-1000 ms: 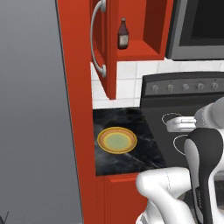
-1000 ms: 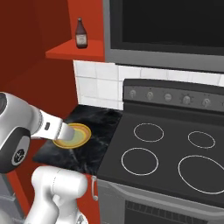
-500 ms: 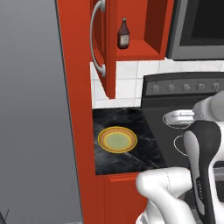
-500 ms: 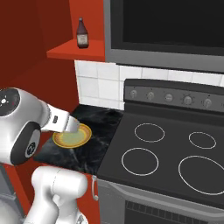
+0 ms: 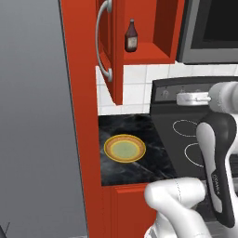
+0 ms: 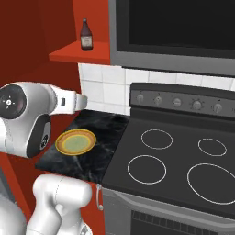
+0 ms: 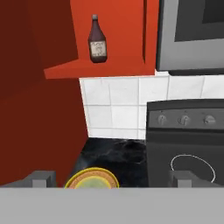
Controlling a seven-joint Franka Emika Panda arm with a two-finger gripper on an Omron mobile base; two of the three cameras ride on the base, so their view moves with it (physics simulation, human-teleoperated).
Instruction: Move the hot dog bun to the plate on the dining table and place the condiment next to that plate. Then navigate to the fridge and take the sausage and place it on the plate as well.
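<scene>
Black marble counter (image 5: 139, 162) beside the stove (image 6: 183, 160) carries the plate (image 5: 124, 148) about midway between its front and back edges; the bottle (image 7: 97, 40) is kept on the red shelf (image 7: 109, 68), and the gripper (image 7: 111, 179) is held wide, holding nothing.

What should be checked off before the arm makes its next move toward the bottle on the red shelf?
1. Jaws open and empty: ok. In the hand view the two tips of the gripper stand wide apart with nothing between them.
2. Condiment upright and free on the red shelf: ok.
3. Bottle ahead of the hand: ok, it sits high in the hand view, above the tips.
4. Plate bare: ok, nothing lies on it. It rests on a dark marble counter beside the stove, not on an island.
5. Hot dog bun located: cannot tell.
6. Clearance past the cabinet door handle near the shelf: cannot tell.
</scene>
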